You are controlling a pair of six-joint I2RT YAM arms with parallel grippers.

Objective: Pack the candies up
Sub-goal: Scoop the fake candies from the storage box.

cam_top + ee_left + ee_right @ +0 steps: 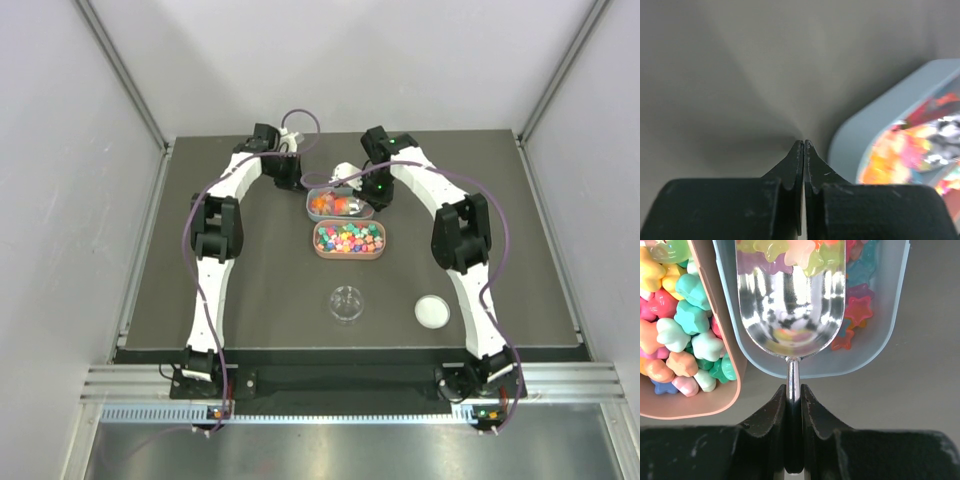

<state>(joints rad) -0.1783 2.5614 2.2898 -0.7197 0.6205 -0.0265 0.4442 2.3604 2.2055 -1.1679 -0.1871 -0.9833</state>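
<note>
The candies (pixel 682 325) are small star-shaped sweets in mixed colours, heaped in a pink tray (pixel 349 254). More candies, orange and red (pixel 325 204), lie in a grey-blue tray (pixel 875 335) just behind it. My right gripper (pixel 793 387) is shut on the thin handle of a metal scoop (pixel 790 305). The scoop's bowl hangs over the grey-blue tray, with a few pale candies (pixel 790 250) at its far end. My left gripper (pixel 804 142) is shut on nothing, low over the table beside the left end of the grey-blue tray (pixel 860 135). The small clear jar (pixel 347 303) stands empty in front of the trays.
A round white lid (pixel 433 312) lies to the right of the jar near the front edge. Both arms arch over the back half of the dark table (pixel 250 280), meeting at the trays. Grey walls enclose the table on three sides.
</note>
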